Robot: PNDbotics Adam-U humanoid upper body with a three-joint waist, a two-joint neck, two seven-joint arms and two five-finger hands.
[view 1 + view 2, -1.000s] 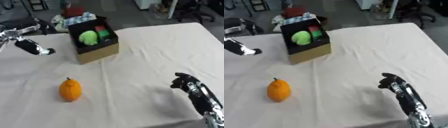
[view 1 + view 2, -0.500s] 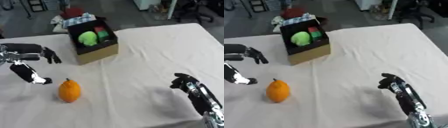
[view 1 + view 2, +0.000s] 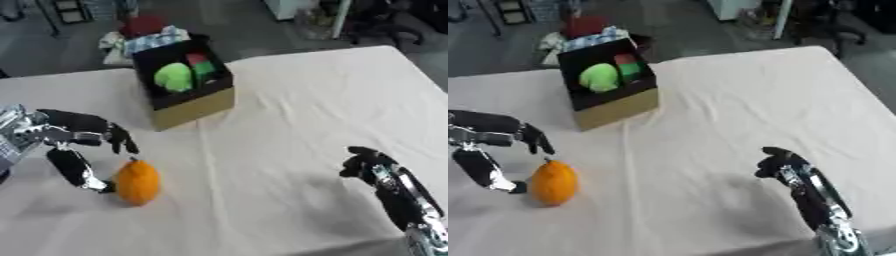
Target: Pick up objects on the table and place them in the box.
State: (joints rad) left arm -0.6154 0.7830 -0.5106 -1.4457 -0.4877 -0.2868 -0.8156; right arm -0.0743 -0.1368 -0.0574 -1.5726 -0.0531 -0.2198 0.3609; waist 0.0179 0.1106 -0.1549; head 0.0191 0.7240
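Note:
An orange fruit (image 3: 137, 181) lies on the white tablecloth at the lower left. My left hand (image 3: 77, 145) hangs open just left of it, fingers spread above it and the thumb low beside it, not closed on it. The open cardboard box (image 3: 185, 83) stands at the upper middle and holds a green round object (image 3: 174, 78) and a red and green item (image 3: 201, 65). My right hand (image 3: 369, 164) rests at the lower right with curled fingers, holding nothing.
The table (image 3: 297, 100) is covered with a creased white cloth; its far edge runs behind the box. A red object and striped cloth (image 3: 147, 31) sit behind the box. A chair base (image 3: 376, 25) stands off the far right corner.
My left hand has come down from beside the box toward the orange and now brackets it from the left. The right hand has stayed put.

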